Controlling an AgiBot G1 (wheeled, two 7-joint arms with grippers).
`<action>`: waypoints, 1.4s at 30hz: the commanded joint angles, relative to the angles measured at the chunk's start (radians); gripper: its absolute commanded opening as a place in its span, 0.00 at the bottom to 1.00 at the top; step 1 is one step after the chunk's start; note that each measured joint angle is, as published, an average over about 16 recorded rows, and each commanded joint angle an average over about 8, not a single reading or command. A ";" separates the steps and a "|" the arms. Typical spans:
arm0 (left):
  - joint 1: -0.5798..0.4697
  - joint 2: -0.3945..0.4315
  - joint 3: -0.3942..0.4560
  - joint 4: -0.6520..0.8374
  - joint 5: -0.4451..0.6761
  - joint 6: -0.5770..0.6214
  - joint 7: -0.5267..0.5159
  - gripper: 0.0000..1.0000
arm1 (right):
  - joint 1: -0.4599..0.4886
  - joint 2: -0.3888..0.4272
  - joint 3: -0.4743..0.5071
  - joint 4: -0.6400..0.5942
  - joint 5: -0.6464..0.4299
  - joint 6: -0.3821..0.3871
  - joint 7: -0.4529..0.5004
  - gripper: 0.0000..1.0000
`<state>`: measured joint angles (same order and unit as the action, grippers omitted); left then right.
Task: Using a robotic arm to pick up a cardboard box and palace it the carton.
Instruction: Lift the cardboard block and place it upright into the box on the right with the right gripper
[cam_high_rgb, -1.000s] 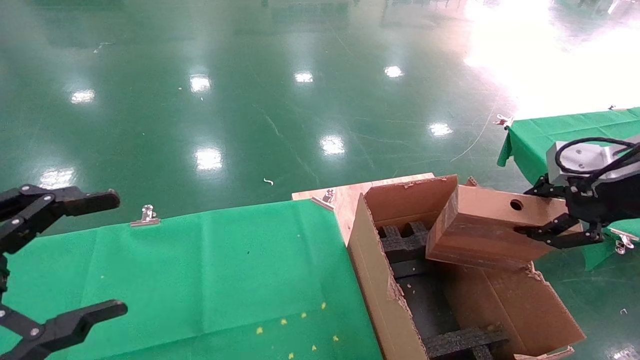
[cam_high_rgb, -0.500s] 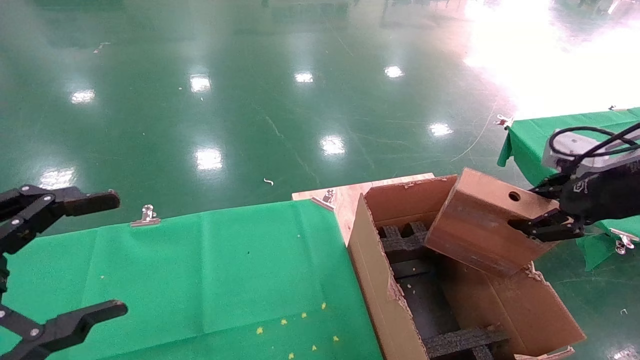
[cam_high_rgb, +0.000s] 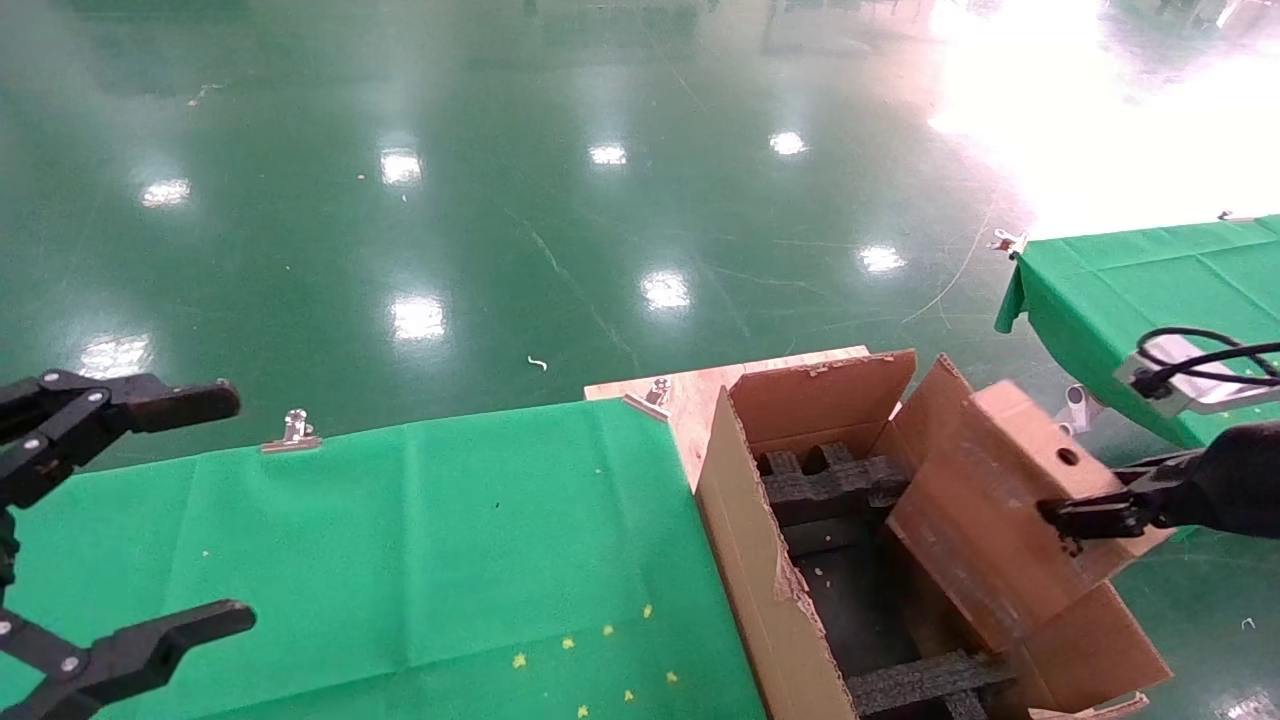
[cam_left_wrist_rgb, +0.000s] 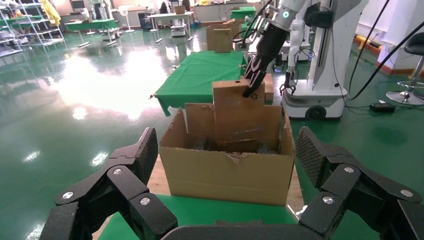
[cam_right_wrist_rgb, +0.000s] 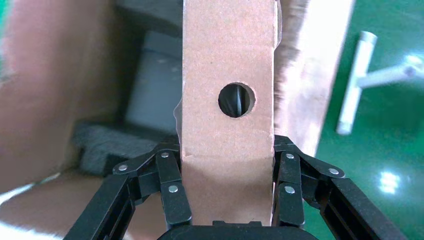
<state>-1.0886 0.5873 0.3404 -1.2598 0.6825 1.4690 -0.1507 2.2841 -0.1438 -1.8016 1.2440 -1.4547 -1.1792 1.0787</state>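
My right gripper (cam_high_rgb: 1075, 515) is shut on the small brown cardboard box (cam_high_rgb: 985, 510), its fingers clamping the narrow face with the round hole. The box is nearly upright, with its lower end down inside the large torn carton (cam_high_rgb: 750, 560), above the black foam inserts (cam_high_rgb: 830, 485). In the right wrist view the box (cam_right_wrist_rgb: 227, 75) sits between the fingers of my right gripper (cam_right_wrist_rgb: 226, 157). The left wrist view shows the carton (cam_left_wrist_rgb: 230, 175), the box (cam_left_wrist_rgb: 235, 115) and the white arm (cam_left_wrist_rgb: 287, 12). My left gripper (cam_high_rgb: 230, 508) is open and empty at the far left.
The carton stands on a wooden board (cam_high_rgb: 700, 395) at the right end of a green-clothed table (cam_high_rgb: 400, 540) held by metal clips (cam_high_rgb: 293, 432). A second green-clothed table (cam_high_rgb: 1150, 270) is at the right. Shiny green floor lies beyond.
My right gripper has moved down and nearer with the box. The box has turned and is nearly upright, and its lower end has gone into the carton. The left arm has not moved.
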 joint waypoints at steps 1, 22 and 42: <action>0.000 0.000 0.000 0.000 0.000 0.000 0.000 1.00 | -0.004 0.026 -0.007 0.047 -0.042 0.039 0.075 0.00; 0.000 0.000 0.000 0.000 -0.001 0.000 0.000 1.00 | -0.087 -0.032 -0.061 0.125 -0.139 0.199 0.332 0.00; 0.000 0.000 0.000 0.000 -0.001 0.000 0.000 1.00 | -0.129 -0.100 -0.088 0.115 -0.171 0.230 0.385 0.00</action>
<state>-1.0885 0.5871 0.3408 -1.2595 0.6817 1.4687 -0.1504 2.1576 -0.2434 -1.8880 1.3571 -1.6064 -0.9665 1.4608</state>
